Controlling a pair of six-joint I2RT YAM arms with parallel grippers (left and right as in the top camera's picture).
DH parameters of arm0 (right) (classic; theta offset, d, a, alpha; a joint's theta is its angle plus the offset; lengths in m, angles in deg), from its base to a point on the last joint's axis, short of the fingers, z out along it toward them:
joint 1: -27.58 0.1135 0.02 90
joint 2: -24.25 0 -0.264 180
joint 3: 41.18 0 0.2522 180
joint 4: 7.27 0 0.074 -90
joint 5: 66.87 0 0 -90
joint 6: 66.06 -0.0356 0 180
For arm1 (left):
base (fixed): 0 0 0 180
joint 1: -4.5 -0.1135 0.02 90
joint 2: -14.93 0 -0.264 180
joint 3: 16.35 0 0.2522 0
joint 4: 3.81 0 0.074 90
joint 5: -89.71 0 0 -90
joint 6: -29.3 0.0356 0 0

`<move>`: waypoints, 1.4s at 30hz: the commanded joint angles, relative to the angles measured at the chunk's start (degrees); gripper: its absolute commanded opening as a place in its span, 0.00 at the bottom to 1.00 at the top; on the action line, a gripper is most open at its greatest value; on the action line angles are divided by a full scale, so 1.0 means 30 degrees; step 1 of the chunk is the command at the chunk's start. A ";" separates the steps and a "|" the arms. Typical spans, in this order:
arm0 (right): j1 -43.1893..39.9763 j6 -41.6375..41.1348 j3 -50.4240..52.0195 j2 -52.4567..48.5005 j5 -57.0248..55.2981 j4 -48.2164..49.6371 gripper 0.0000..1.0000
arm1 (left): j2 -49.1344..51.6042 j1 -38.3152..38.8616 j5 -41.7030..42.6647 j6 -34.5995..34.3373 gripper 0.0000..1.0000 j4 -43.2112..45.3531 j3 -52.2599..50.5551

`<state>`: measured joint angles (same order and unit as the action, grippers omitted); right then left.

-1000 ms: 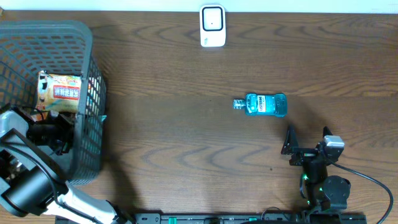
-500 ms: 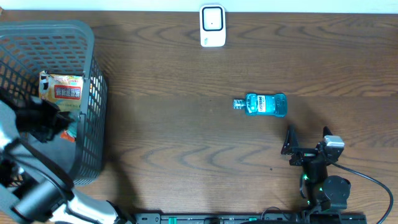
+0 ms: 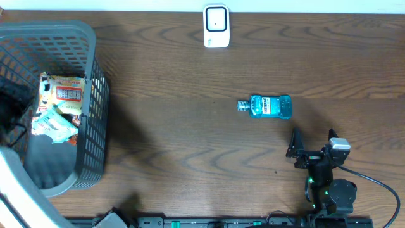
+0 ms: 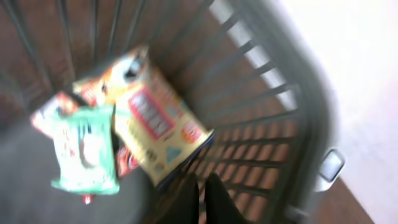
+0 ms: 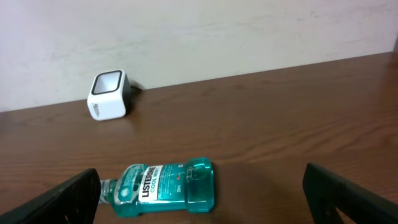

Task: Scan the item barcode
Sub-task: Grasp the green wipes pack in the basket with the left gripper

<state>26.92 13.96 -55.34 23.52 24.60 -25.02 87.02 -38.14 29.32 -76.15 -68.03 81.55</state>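
At far left, the left gripper [image 4: 200, 183] hangs over the basket [image 3: 93, 126], its fingers pressed together on nothing I can make out. Below it lie a yellow packet [image 3: 63, 92] and a green-and-white packet [image 3: 56, 123]. The left wrist view is blurred, and the overhead view cuts that arm off at the frame edge.

Further right, at the table's [image 3: 177, 139] far edge, the white scanner [image 3: 216, 26] stands alone, well apart from both arms.

Right of centre lies the likely item to scan, the blue mouthwash bottle [image 3: 271, 106]. It is on its side on bare wood, long axis running left to right and cap pointing left.

The right gripper [image 3: 313, 136] sits near it on the near side and a little to the right, jaws spread wide and empty. It is plainly the closer arm. Its wrist camera looks at the bottle broadside, with the scanner beyond and to the left.

The brand label faces up, and no barcode shows in any view. I judge it is on a hidden face.
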 commanded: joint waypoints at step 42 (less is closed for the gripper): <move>0.0080 0.0219 0.0029 0.0036 -0.0087 -0.0066 0.99 | 1.2101 0.2776 -1.0601 -0.3286 0.86 0.1632 -0.3096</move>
<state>26.92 13.96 -55.34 23.52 24.63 -25.04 121.34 -29.63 -0.97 -86.79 -62.96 72.39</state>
